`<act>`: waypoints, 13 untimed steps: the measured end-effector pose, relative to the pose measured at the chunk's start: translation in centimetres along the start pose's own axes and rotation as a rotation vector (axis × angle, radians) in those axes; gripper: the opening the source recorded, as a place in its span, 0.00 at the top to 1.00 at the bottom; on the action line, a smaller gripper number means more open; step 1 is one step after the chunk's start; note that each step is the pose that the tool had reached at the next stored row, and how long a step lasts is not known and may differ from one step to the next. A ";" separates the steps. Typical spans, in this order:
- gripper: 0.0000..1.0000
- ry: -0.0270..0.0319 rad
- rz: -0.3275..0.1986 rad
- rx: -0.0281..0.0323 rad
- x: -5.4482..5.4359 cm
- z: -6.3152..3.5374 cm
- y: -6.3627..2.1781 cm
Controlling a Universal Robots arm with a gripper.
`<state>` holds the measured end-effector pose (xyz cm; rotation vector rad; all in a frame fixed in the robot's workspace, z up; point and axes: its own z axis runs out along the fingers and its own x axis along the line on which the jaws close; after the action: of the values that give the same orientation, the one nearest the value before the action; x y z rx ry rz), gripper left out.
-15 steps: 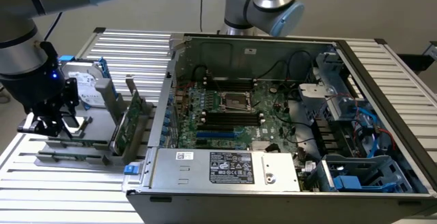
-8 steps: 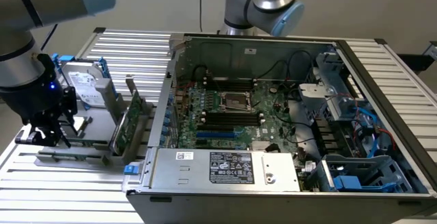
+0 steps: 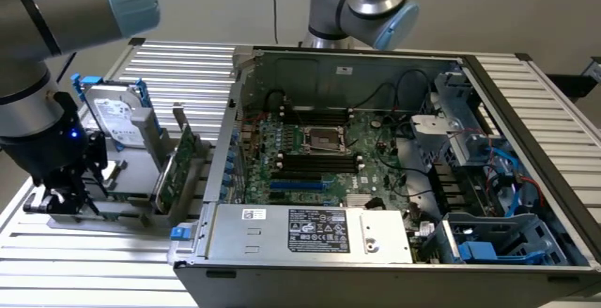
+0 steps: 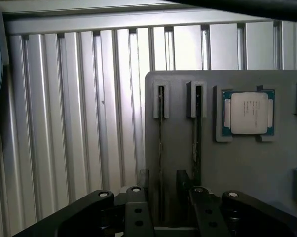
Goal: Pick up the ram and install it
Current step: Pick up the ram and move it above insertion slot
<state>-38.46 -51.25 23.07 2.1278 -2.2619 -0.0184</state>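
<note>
My claw (image 4: 162, 183) is hovering over the gray tray (image 4: 237, 168), jaws standing partly open, gripping nothing. The ram (image 4: 161, 133) is sitting on edge in a tray slot, lining up between my fingertips; can't tell if touching. 2nd stick (image 4: 197, 128) is sitting in the next tray slot, w/ CPU (image 4: 248, 112) just past it. PC case (image 3: 376, 146) is lying beside the tray, open side up.

Table (image 3: 545, 111): slatted aluminium top.
Computer case (image 3: 348, 69): open, resting on the slats, exterior view's right.
Grey holder plate (image 4: 237, 173): flat on the slats, beside the case.
</note>
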 end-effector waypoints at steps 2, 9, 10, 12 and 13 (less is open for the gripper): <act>0.64 0.0002 -0.001 -0.0002 0.0 0.35 -0.02; 0.64 0.0003 -0.005 -0.0001 0.0 1.62 -0.06; 0.64 0.0003 -0.006 -0.0001 0.0 1.81 -0.07; 0.64 0.0004 -0.008 0.0000 0.0 2.18 -0.08; 0.64 0.0005 -0.009 -0.0001 0.0 2.35 -0.09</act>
<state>-38.45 -51.32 20.72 2.1382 -2.2515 -0.0182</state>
